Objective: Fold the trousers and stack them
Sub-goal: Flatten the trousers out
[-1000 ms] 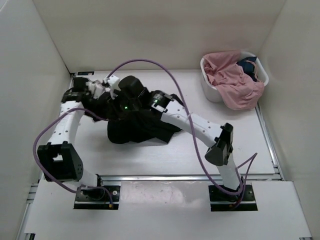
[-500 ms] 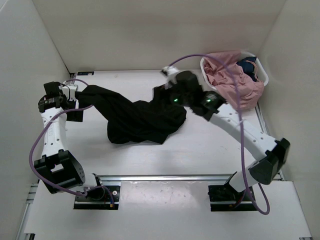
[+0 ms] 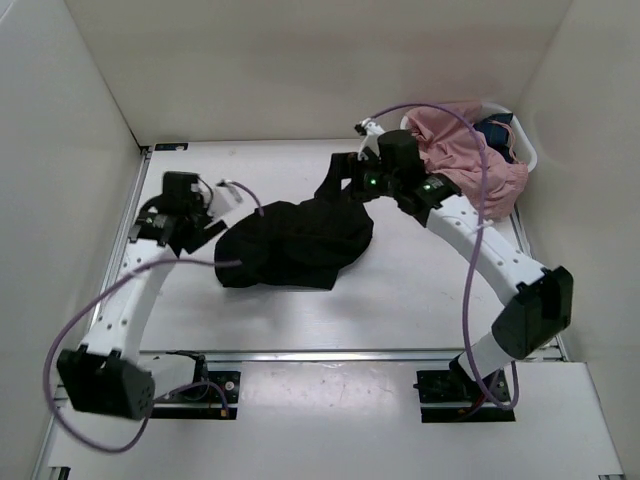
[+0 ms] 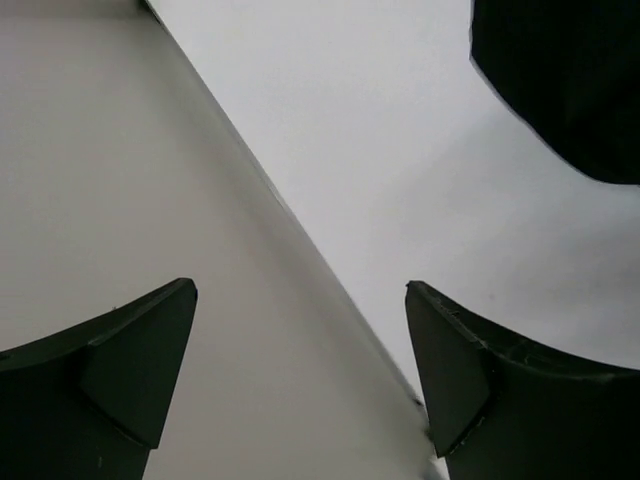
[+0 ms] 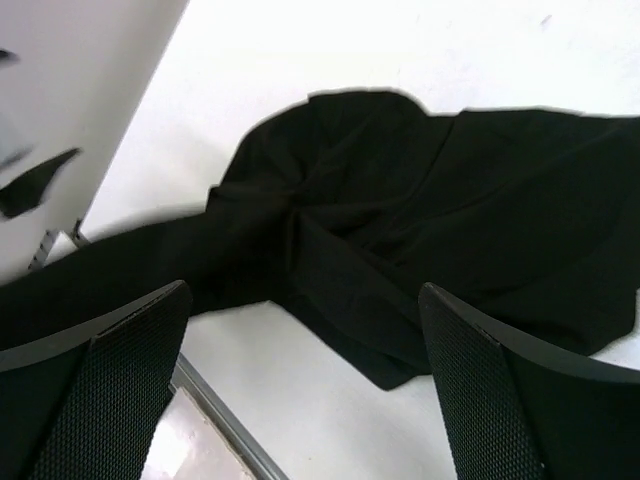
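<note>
The black trousers [image 3: 295,240] lie in a rumpled, unfolded heap on the bench [image 3: 420,290], roughly midway between my two arms. A dark strip shows over the heap's far right side, at my right pincer [image 5: 305,287]; from above I cannot tell whether it is cloth or finger, nor whether cloth and pincer touch. Seen from my right wrist, the fingers stand far apart and nothing sits between them. Below the gap the heap shows creased and bunched; one leg trails off to the lower left, passing out of sight behind the finger on the left of that view.

My left pincer [image 4: 300,287] is likewise spread wide and grips nothing. In the overhead view it hangs near the heap's left edge, pointing away from it. Through its gap I see the pale side wall [image 4: 100,150] meeting the bench; a dark corner of the trousers shows at the upper right of that view, well apart from my fingers.

At the far right corner of the bench stands a white basket [image 3: 527,150]. Pink cloth [image 3: 455,155] is heaped in it and spills over its near rim; a dark blue item [image 3: 497,128] is tucked at the back. My right wrist sits just to the left of the basket; I cannot tell whether it touches the rim.
</note>
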`<state>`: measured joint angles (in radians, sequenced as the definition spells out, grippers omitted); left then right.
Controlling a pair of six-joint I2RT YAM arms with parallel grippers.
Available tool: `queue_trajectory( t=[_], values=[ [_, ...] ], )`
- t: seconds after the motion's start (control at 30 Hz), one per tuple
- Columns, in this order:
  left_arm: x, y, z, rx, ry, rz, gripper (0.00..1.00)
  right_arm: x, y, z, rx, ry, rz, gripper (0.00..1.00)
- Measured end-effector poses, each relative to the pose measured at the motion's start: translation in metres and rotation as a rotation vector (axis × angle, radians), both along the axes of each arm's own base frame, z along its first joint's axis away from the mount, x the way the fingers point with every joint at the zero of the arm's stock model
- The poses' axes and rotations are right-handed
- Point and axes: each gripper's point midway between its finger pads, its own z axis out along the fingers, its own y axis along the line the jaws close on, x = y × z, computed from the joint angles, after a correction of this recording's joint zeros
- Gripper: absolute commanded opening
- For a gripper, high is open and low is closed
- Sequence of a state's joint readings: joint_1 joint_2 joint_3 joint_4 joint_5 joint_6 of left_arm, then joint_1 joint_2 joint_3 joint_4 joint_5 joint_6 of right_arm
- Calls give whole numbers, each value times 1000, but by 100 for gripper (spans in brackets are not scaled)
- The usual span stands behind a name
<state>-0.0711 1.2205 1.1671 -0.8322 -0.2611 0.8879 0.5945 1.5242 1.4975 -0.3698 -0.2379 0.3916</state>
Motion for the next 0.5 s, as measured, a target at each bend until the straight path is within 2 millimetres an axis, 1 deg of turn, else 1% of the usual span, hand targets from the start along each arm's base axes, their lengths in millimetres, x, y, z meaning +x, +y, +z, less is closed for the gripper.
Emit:
queue_trajectory(
  t=[0.03,0.07,0.1,0.13,0.17,0.2,0.27,0.33,0.37,0.4,0.43,0.5],
  values=[
    [-1,-22,12,30,-31,-92,97,0,6,-12,-3,21,19,99],
    [-4,-37,22,59,-62,-154,97,0,13,-23,-5,39,38,99],
    [-9,-44,27,85,-82,-194,95,-1,21,-33,-5,55,61,99],
    [-14,-44,25,118,-84,-203,95,-2,30,-40,0,69,85,99],
    [-19,-40,19,158,-71,-200,95,-4,41,-45,12,78,115,99],
    [-24,-34,8,211,-49,-192,95,-6,51,-50,20,85,141,99],
    [-32,-23,-25,347,31,-194,95,-10,68,-56,35,105,182,99],
    [-41,-11,-62,494,134,-222,95,-15,78,-57,51,116,210,98],
    [-44,-7,-73,541,174,-234,95,-18,81,-57,63,127,223,98],
    [-46,-3,-78,578,207,-237,95,-21,84,-55,83,137,238,98],
    [-43,-1,-74,602,203,-224,95,-24,87,-50,111,143,265,98],
    [-27,-1,-51,613,129,-171,96,-32,94,-43,154,151,322,98]
  ],
)
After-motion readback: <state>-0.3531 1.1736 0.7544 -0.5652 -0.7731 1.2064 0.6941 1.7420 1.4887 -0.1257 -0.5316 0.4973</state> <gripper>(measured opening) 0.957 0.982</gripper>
